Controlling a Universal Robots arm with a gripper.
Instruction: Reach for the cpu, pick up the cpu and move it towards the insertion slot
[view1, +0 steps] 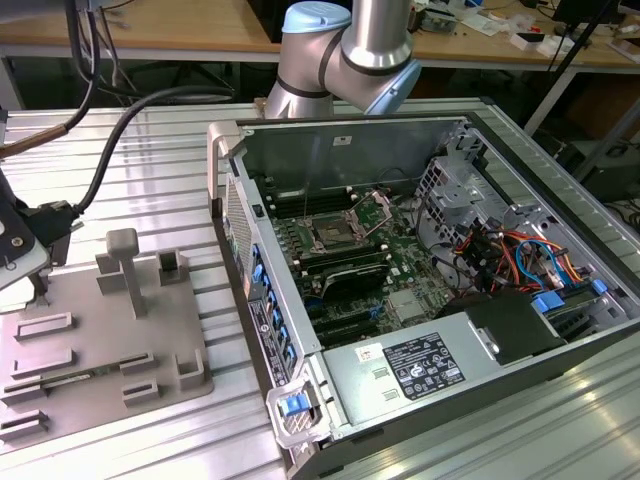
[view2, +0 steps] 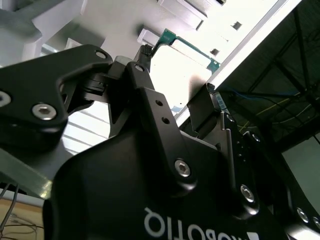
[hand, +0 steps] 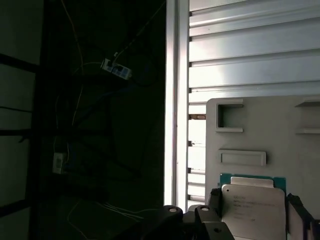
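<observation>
Gripper: in both wrist views the gripper (view2: 177, 75) (hand: 252, 212) sits with the cpu between its 2 black fingers (view2: 141, 70) (hand: 215, 200).
Finger state: clenched on the cpu, 1 finger against each of 2 opposite edges.
Cpu: the cpu (view2: 185, 67) (hand: 252, 200) is a flat square with a silvery top and a thin green rim. It sits over the grey tray (hand: 300, 150), near that tray's edge.
Lifted or resting: lifted.
Tray: the grey tray (view1: 100, 345) lies on the slatted metal table (view1: 150, 150) at the exterior view's left, beside the open computer case (view1: 350, 150).
Insertion slot: the insertion slot (view1: 330, 237) is a metal-framed square with a dark centre on the green board inside the case, well apart from the tray.
Arm: the arm's (view1: 345, 55) silver and blue joints stand behind the case.
</observation>
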